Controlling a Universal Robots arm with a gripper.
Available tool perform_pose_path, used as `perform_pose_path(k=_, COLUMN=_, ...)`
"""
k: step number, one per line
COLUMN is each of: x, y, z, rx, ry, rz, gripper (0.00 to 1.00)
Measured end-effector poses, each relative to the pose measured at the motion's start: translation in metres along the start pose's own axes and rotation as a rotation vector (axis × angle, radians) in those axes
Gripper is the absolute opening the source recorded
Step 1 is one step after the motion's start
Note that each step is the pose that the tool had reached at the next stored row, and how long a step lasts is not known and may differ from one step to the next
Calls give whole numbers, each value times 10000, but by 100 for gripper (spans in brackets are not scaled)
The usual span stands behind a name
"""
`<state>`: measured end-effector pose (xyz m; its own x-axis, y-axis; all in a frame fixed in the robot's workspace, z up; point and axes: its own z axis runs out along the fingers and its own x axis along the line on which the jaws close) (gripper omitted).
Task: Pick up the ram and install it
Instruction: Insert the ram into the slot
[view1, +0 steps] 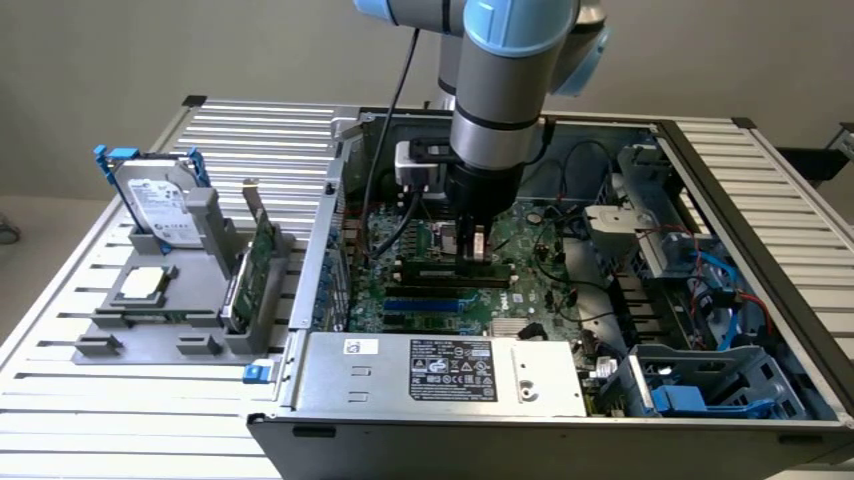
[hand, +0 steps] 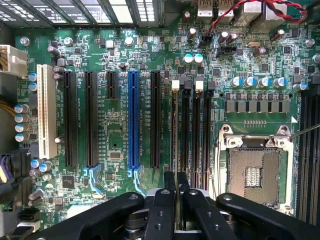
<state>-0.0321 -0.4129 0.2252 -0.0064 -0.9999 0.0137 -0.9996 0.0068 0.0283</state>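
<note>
1. at the bottom middle of the wrist view, closest to us, the pincer (hand: 176, 179) is squeezed shut on the ram (hand: 176, 207). we see the ram from its thin edge, standing up between the black fingers.
2. just past the fingertips run the long black ram slots (hand: 191, 135). the ram seems lined up with the slot that has a white clip (hand: 175, 85) at its far end. i cannot tell if the ram touches the slot yet.
3. what could go wrong: if the ram comes down a bit to one side, it may hit the slot's wall and not go in. if it tips, one end may click in while the other stays up. a hard push on a crooked ram could bend it or hurt the board.
4. the open chip socket (hand: 255, 170) sits at the lower right, near the slots. a slip that way could bump it.
5. farther off, in the exterior view, the arm reaches down into the middle of the open computer case (view1: 534, 445). a hard drive (view1: 158, 205) stands on the surface (view1: 134, 400) at the left.
</note>
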Motion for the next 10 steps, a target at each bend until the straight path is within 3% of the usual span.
perform_pose_path(k=10, x=0, y=0, z=14, rx=-9, ry=0, rz=13, gripper=13)
